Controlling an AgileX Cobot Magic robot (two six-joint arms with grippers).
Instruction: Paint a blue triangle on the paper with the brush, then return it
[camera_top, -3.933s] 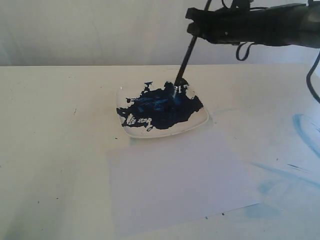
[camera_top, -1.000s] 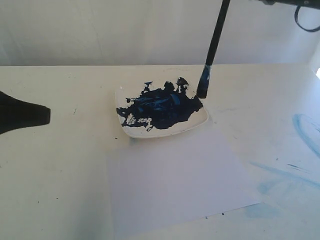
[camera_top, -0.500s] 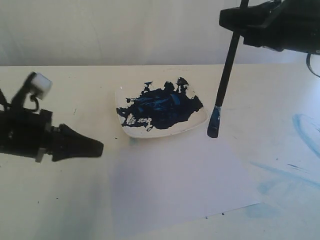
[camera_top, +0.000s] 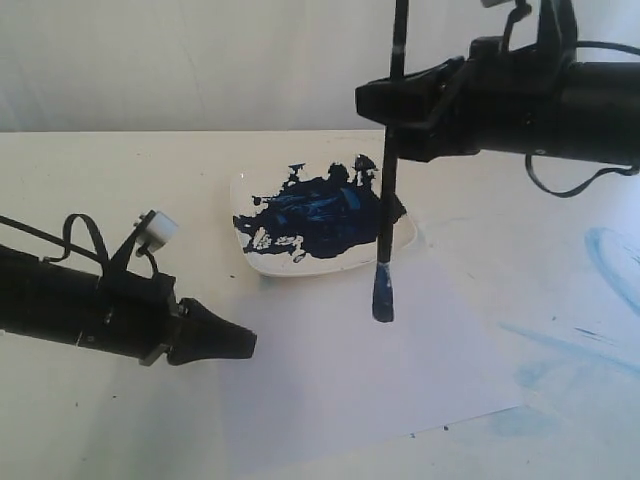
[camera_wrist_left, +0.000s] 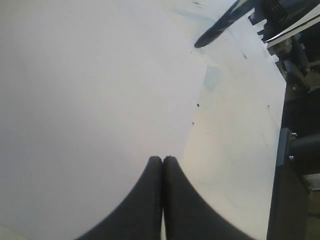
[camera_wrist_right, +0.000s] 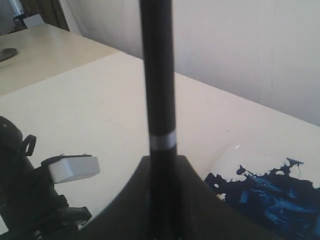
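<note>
My right gripper (camera_top: 396, 100) is shut on the brush (camera_top: 388, 190), whose black handle (camera_wrist_right: 159, 75) stands upright between the jaws. Its blue-stained tip (camera_top: 382, 295) hangs just above the far part of the white paper (camera_top: 350, 380). The tip (camera_wrist_left: 215, 30) also shows in the left wrist view, over the sheet (camera_wrist_left: 90, 100). No blue triangle is in view; the paper looks bare. My left gripper (camera_top: 238, 345) is shut and empty, low at the paper's left edge, with its fingertips (camera_wrist_left: 156, 165) pressed together.
The square white dish (camera_top: 405, 240) with a big dark-blue paint blotch (camera_top: 320, 215) sits just beyond the paper and shows again as the dish (camera_wrist_right: 227, 155) in the right wrist view. Pale-blue smears (camera_top: 610, 260) mark the cream table (camera_top: 120, 180) at the right.
The right gripper carried the brush from the dish's right edge leftward and nearer, over the paper. The left arm came in from the left to the paper's edge.
</note>
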